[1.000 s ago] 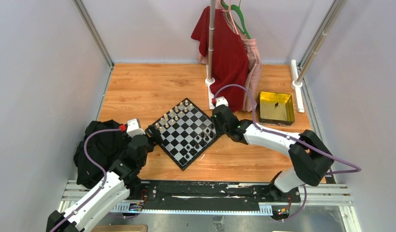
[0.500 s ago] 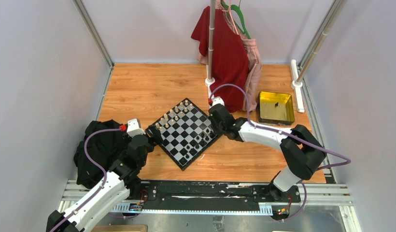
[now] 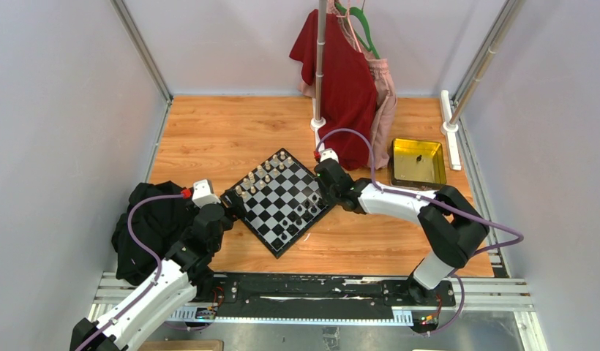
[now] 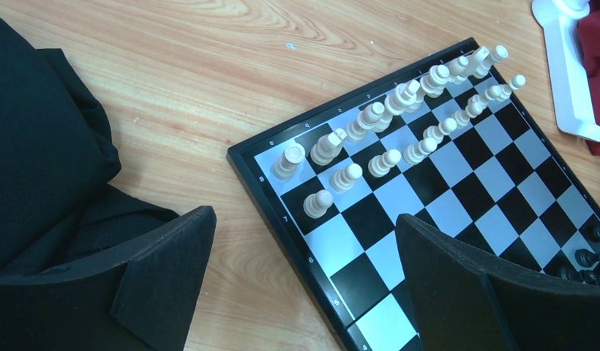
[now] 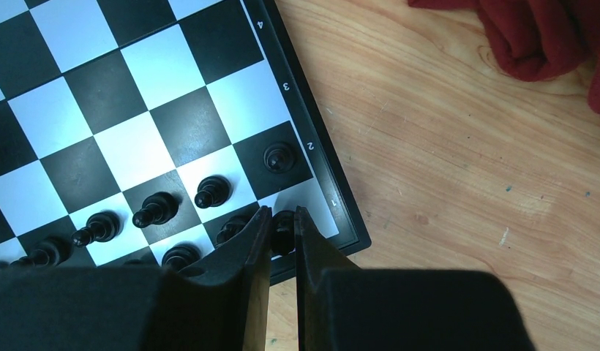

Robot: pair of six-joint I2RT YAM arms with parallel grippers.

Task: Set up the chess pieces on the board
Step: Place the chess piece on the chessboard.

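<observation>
While my right gripper [image 5: 282, 216] clamps a black piece [image 5: 284, 225] above the corner of the board [image 5: 129, 150], low in the wrist frame's middle, I judge a placement is underway; next calls for lowering, then releasing cleanly; my left gripper [image 4: 304, 223] gapes wide.

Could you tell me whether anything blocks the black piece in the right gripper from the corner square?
Nothing visible does: the right gripper holds the black piece over the bare corner square of the board, and the neighbouring pawn stands on the next square.
</observation>
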